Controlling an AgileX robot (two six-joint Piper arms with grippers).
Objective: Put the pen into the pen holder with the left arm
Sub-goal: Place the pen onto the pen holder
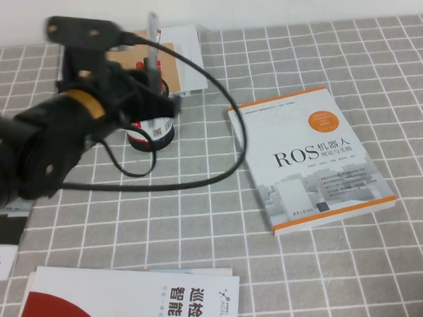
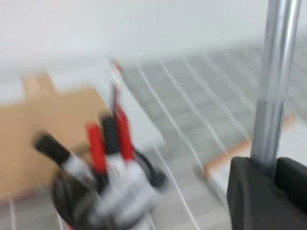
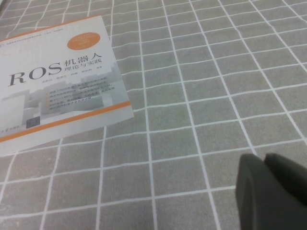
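Note:
My left gripper (image 1: 153, 82) is shut on the slim grey pen (image 1: 152, 35) and holds it upright just above the black mesh pen holder (image 1: 152, 131), which has a red and white label. In the left wrist view the pen (image 2: 273, 86) rises from between my fingers (image 2: 249, 191). There the holder (image 2: 81, 201) sits off to the side and holds red pens (image 2: 96, 148) and black-and-white markers (image 2: 60, 153). The pen's lower end is hidden by the gripper. My right gripper (image 3: 265, 165) is shut and empty, low over the tablecloth beside the book, out of the high view.
A white ROS book (image 1: 311, 157) lies to the right of the holder and also shows in the right wrist view (image 3: 57, 81). A cardboard and white box (image 1: 185, 57) stands behind the holder. A red and white book (image 1: 127, 305) lies at the front left. A black cable (image 1: 219, 165) on my left arm loops through the air.

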